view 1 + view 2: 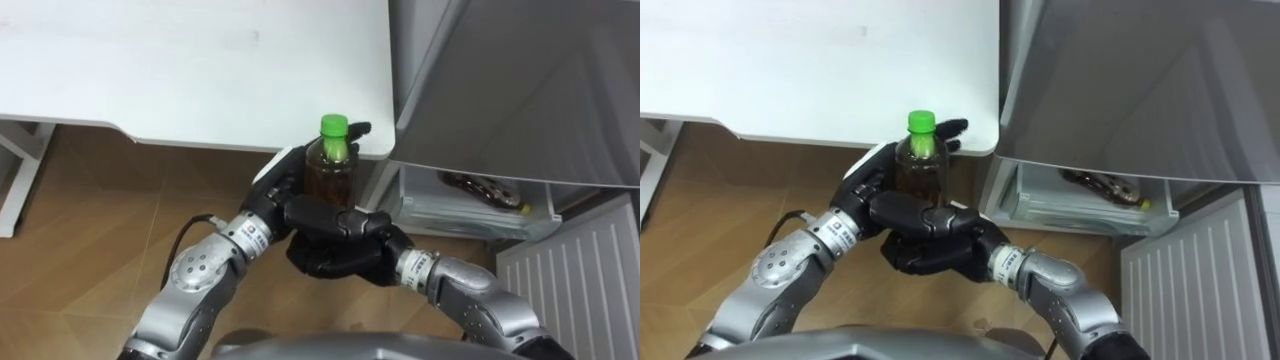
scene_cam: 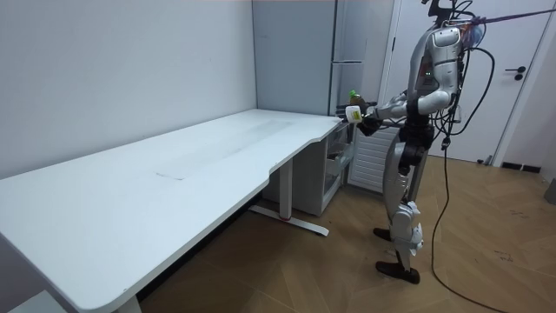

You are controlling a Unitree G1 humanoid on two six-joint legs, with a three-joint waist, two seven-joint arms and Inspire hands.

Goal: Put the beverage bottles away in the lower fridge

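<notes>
The green-capped bottle [image 1: 332,165] of dark drink stands upright in the air just off the tabletop [image 1: 200,70] corner. The left hand [image 1: 285,185] is opening behind it and the right hand [image 1: 335,240] clasps its lower part. Beside it the fridge [image 1: 520,90] stands open, and its lower compartment [image 1: 450,215] holds a second bottle [image 1: 485,190], lying flat.

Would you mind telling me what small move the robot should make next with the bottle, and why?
Probably swing the bottle rightward and down toward the open fridge drawer. The left hand is opening and the right hand grips it beside the desk corner, with the drawer lower right.
</notes>
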